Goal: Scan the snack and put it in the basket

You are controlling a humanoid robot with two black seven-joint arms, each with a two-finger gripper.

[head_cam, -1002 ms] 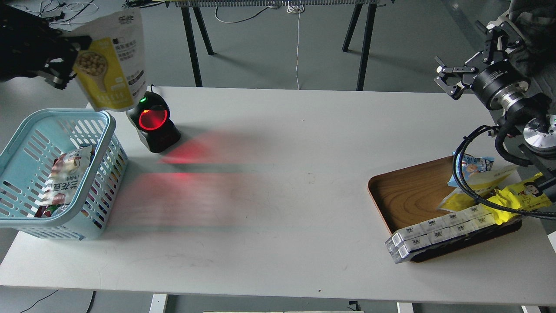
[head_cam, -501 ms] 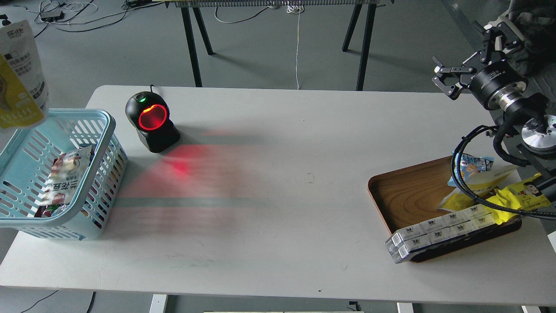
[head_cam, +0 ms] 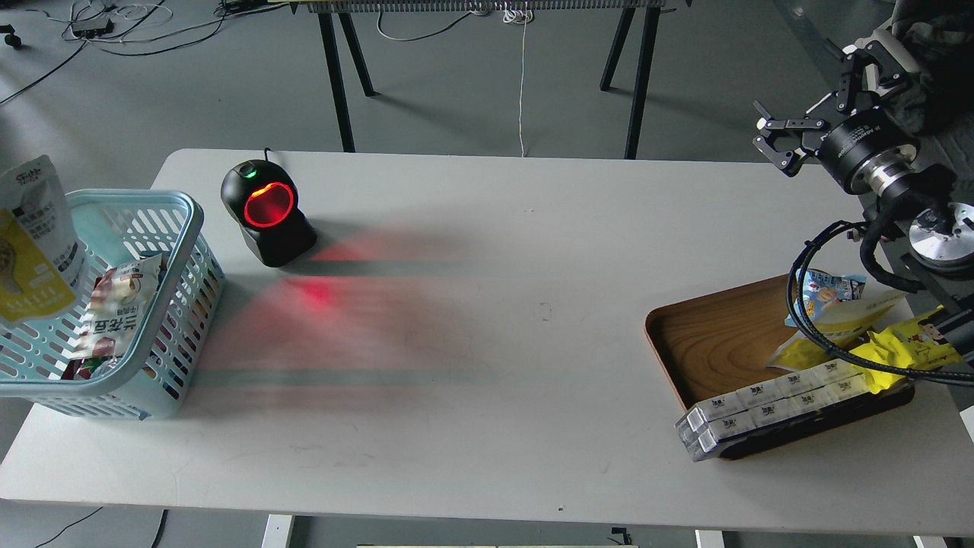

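Note:
The snack (head_cam: 34, 243), a pouch with a white top and yellow lower part, stands upright at the far left edge. Its lower part is inside the light blue basket (head_cam: 186, 228), against the left side. My left gripper is out of view, so I cannot see whether anything holds the pouch. My right gripper (head_cam: 775, 139) is open and empty, raised above the table's far right corner, far from the pouch and basket.
A black scanner (head_cam: 268, 213) with a glowing red ring stands right of the basket. A white-and-red packet (head_cam: 114, 312) lies in the basket. A brown wooden tray (head_cam: 715, 335) at the right holds a yellow packet (head_cam: 909, 342), other packets and a row of white boxes (head_cam: 768, 403).
The pouch moved left from beside the scanner, past the view's edge, then came down into the basket. My left gripper has left the view. My right gripper barely shifted.

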